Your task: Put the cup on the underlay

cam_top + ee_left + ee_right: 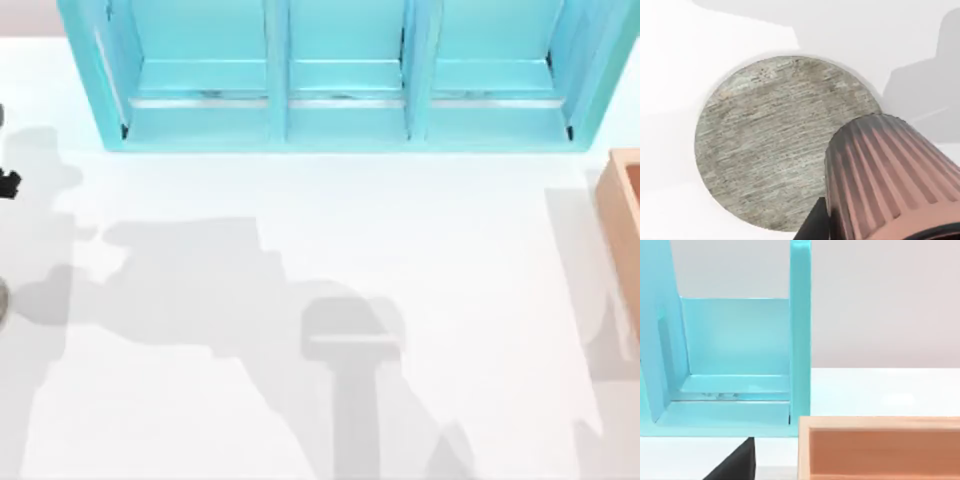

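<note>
White tabletop stretches under long grey shadows, with a turquoise shelf at twelve o'clock and a wooden box at three o'clock of the top view. At the nine o'clock edge a dark bit of the left arm pokes in. In the left wrist view the ribbed cup sits close to the camera, apparently carried by the left tool, though its fingers are hidden, so whether it grips I cannot tell. The cup overlaps the rim of a round, grey, grainy mat. Released off-centre, it could land half off the mat and tip. Shelf bays and the box look empty; the cup's inside is hidden. The right arm is parked near the box.
</note>
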You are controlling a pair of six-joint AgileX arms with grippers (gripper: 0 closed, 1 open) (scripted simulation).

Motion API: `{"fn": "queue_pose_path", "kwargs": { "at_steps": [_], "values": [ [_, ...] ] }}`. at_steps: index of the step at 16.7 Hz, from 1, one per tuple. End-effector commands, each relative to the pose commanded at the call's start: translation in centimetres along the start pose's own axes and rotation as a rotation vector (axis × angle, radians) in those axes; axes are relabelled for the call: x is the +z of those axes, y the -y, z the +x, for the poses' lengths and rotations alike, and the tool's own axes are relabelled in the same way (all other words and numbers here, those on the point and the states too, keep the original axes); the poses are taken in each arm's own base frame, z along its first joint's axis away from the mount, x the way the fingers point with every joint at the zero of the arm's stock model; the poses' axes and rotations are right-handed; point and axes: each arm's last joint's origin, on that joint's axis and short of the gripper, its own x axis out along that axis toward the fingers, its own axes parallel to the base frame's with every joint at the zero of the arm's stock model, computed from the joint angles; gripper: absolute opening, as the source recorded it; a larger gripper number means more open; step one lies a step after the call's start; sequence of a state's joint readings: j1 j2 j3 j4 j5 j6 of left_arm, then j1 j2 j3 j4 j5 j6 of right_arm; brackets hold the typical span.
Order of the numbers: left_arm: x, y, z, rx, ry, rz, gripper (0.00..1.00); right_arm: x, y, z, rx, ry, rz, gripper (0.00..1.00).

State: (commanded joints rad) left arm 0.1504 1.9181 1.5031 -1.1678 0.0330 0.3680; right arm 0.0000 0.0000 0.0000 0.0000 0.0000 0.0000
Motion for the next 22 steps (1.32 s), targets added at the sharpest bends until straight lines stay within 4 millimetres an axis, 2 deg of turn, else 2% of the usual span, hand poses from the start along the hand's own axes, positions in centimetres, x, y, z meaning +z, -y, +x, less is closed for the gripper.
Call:
{"fn": "queue_pose_path", "kwargs": {
  "at_steps": [3,9,17,21,22],
  "values": [
    [-2.4,-2.9,-1.2,-0.003,0.029,-0.166,0.0,0.0,0.0,0.0,0.0,0.0,0.0,1.0],
    [-2.6,-3.2,-1.3,-0.001,0.034,-0.184,0.0,0.0,0.0,0.0,0.0,0.0,0.0,1.0],
    [-2.6,-3.4,4.7,-0.001,0.041,-0.192,0.0,0.0,0.0,0.0,0.0,0.0,0.0,1.0],
    [-2.6,-3.4,5.0,-0.003,0.035,-0.192,0.0,0.0,0.0,0.0,0.0,0.0,0.0,1.0],
    [-2.6,-3.4,5.0,-0.003,0.035,-0.192,0.08,0.0,0.0,0.0,0.0,0.0,0.0,1.0]
  ]
}}
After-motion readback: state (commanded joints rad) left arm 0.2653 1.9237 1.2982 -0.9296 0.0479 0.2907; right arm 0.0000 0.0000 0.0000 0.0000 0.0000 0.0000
